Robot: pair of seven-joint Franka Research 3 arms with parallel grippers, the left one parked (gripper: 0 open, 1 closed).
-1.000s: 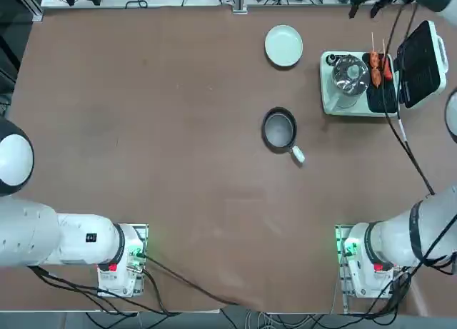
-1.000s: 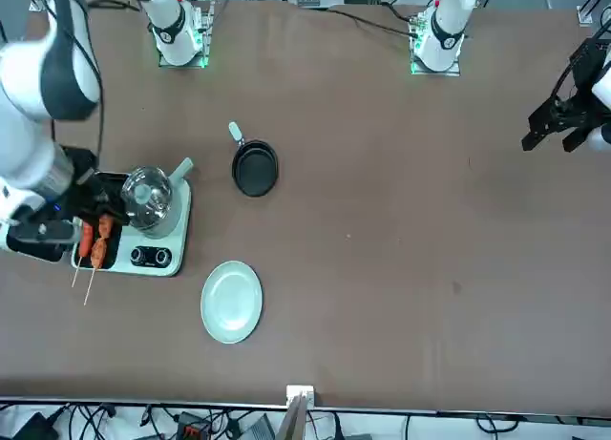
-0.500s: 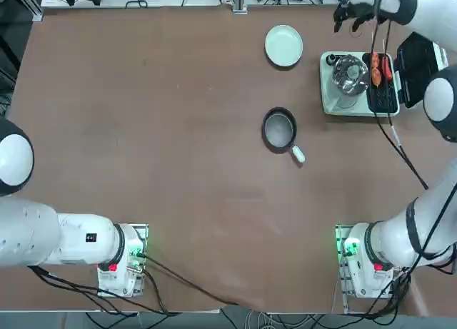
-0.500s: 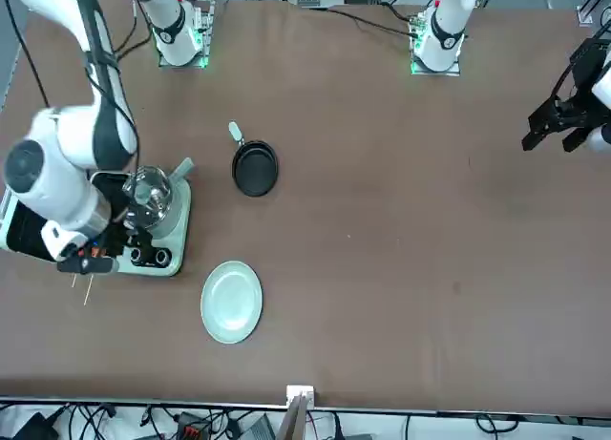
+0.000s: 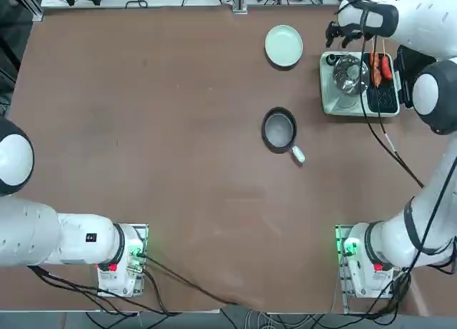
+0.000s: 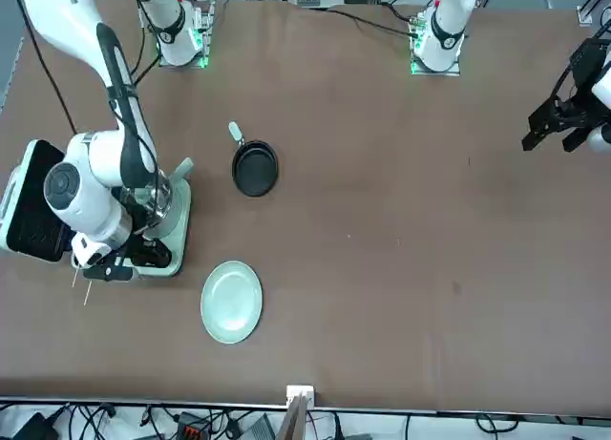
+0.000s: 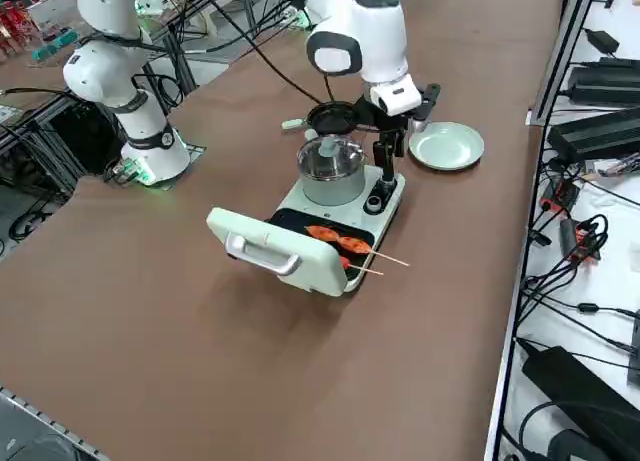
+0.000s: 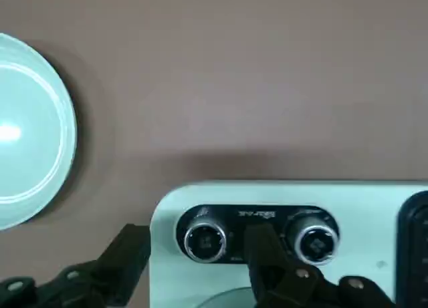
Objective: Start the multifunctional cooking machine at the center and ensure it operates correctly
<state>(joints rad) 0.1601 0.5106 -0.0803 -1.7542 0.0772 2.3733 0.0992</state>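
The pale mint-green cooking machine (image 5: pixel 333 100) stands at the far right of the table, with its steel pot (image 5: pixel 348 72), two skewered sausages (image 5: pixel 378 66) on the black grill plate (image 5: pixel 386 98) and its lid (image 7: pixel 268 247) swung open. My right gripper (image 8: pixel 196 241) hangs over the machine's control edge, pointing down and open. In the wrist view its two fingers (image 8: pixel 264 251) stand on either side of the left knob (image 8: pixel 204 240), apart from it; the second knob (image 8: pixel 314 241) lies beside it. The gripper (image 7: pixel 386 169) also shows just above the knobs in the right side view.
A round pale green plate (image 5: pixel 283 45) lies just left of the machine near the far edge. A small black frying pan (image 5: pixel 279 128) with a white handle sits nearer the table's middle. My right arm's elbow (image 6: pixel 86 187) covers much of the machine in the front view.
My right arm has moved almost straight down to the machine's knob edge, and the gripper has come down over the left knob. The lid stays open.
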